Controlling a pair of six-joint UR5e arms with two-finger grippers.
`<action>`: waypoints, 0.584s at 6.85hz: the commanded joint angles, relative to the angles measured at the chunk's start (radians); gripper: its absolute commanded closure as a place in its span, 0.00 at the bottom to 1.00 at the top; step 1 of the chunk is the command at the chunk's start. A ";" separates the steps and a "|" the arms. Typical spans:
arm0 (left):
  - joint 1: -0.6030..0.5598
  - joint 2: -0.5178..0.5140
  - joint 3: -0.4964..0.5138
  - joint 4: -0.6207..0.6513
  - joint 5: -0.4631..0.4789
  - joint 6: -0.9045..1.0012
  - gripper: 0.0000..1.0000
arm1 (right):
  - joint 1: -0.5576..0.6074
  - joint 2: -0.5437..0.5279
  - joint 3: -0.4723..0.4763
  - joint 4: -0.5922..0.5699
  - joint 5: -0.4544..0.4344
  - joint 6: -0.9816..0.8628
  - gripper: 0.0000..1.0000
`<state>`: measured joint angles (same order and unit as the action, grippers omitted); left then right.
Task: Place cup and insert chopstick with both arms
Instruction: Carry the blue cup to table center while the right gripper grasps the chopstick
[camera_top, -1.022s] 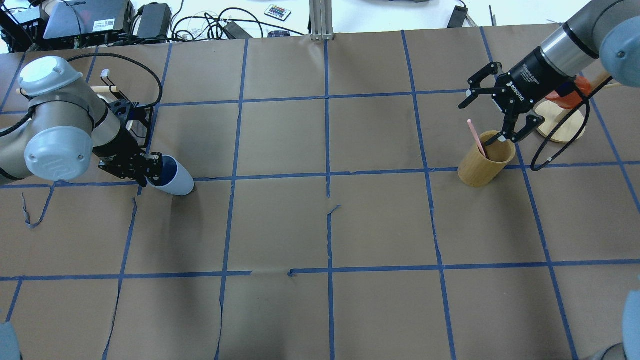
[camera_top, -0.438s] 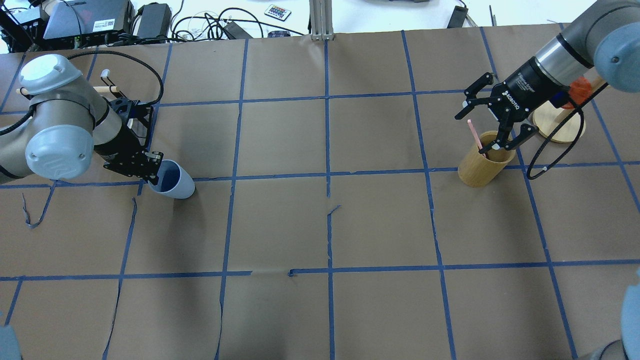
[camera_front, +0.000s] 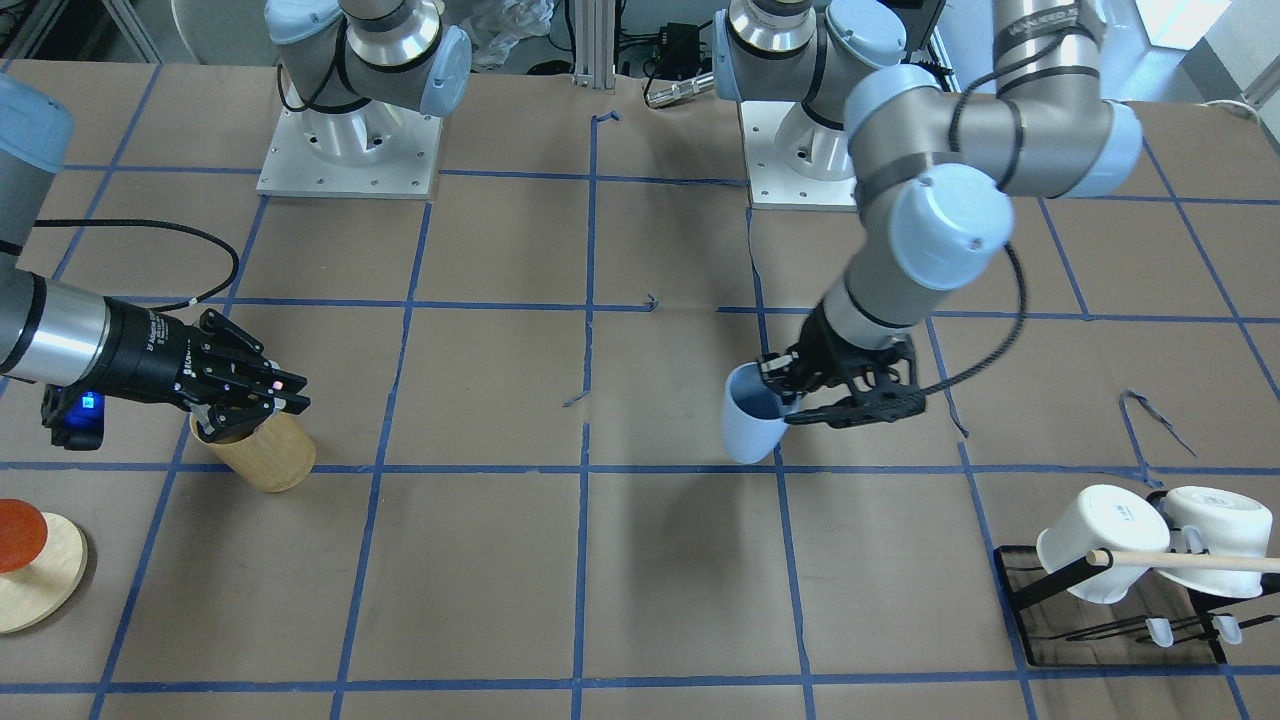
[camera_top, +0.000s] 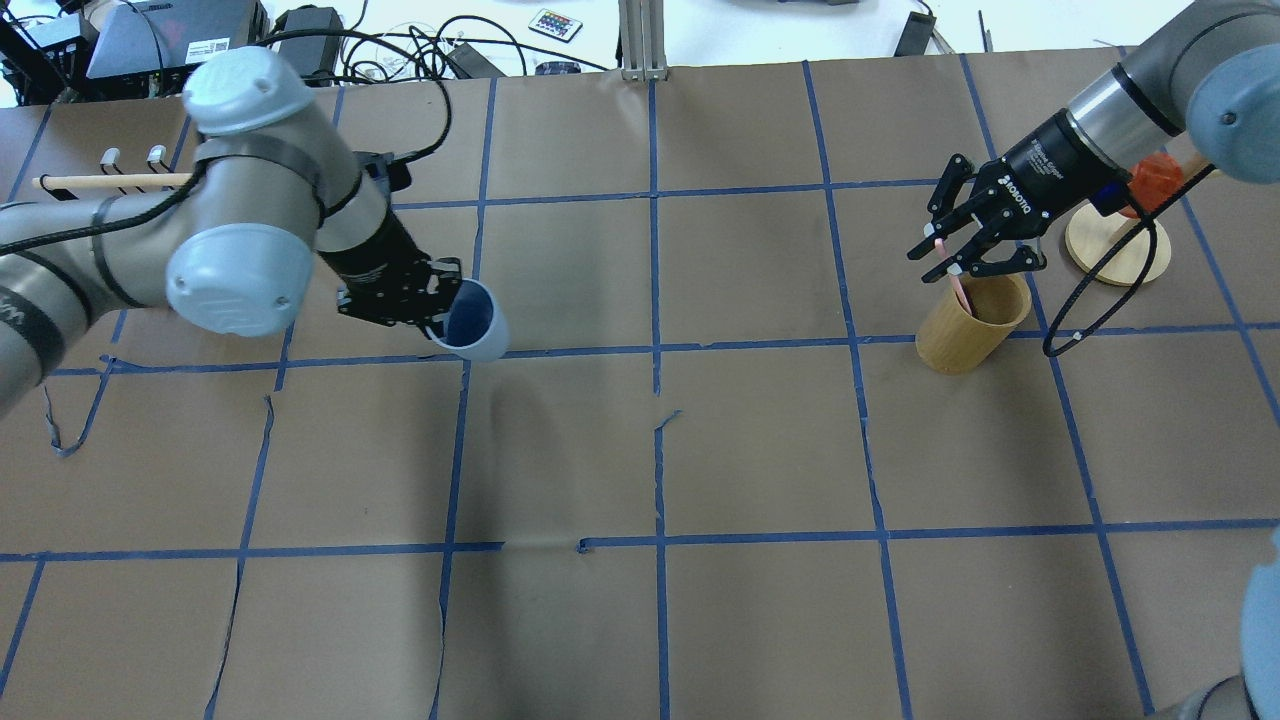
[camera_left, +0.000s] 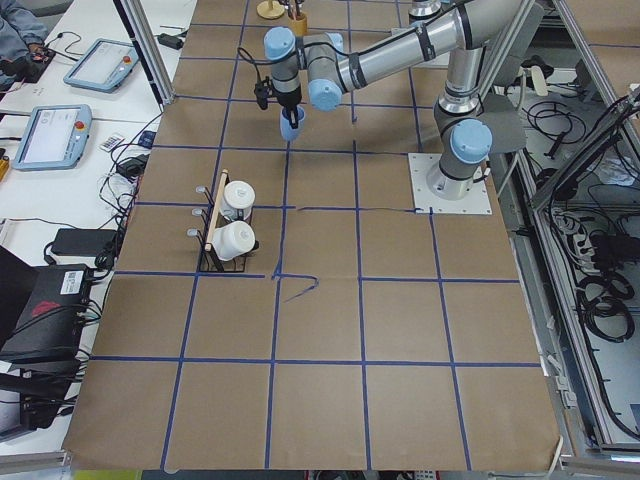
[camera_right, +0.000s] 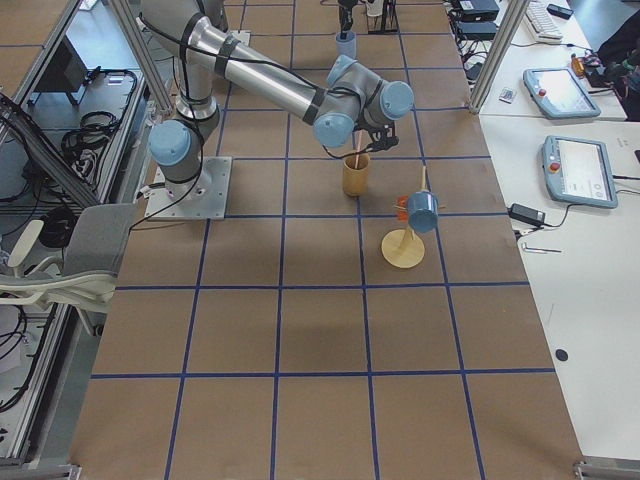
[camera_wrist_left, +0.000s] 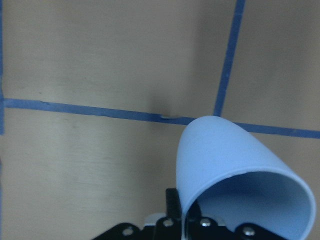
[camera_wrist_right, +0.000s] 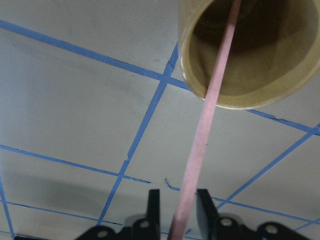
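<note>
My left gripper (camera_top: 443, 312) is shut on the rim of the pale blue cup (camera_top: 478, 325) and holds it tilted above the table, left of centre. The cup also shows in the front view (camera_front: 748, 428) and fills the lower right of the left wrist view (camera_wrist_left: 227, 160). My right gripper (camera_top: 948, 262) is closing on the pale pink chopstick (camera_top: 960, 292), whose lower end stands inside the tan wooden holder (camera_top: 968, 330). In the right wrist view the chopstick (camera_wrist_right: 205, 130) runs from between the fingers (camera_wrist_right: 153, 206) up into the holder (camera_wrist_right: 200, 85).
A black rack with two white mugs (camera_front: 1100, 548) and a wooden dowel (camera_front: 1200, 561) stands at the table's far left. A round wooden stand (camera_top: 1115, 250) with an orange piece sits just right of the holder. Brown paper with blue tape lines covers the table.
My left arm has lifted the cup and carried it right, toward the table's middle. My right gripper has dropped lower over the holder and is closing on the pink chopstick.
</note>
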<state>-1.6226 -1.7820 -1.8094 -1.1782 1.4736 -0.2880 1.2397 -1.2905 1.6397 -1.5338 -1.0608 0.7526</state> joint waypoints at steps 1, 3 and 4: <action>-0.180 -0.069 0.019 0.104 -0.006 -0.285 0.99 | 0.000 -0.010 -0.006 0.007 -0.002 0.005 1.00; -0.218 -0.114 0.054 0.111 0.004 -0.313 0.99 | 0.000 -0.019 -0.012 0.014 -0.004 0.040 1.00; -0.226 -0.137 0.076 0.148 -0.001 -0.329 0.99 | 0.000 -0.045 -0.011 0.035 -0.004 0.056 1.00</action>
<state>-1.8326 -1.8892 -1.7582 -1.0624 1.4756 -0.5922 1.2395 -1.3127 1.6292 -1.5169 -1.0644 0.7862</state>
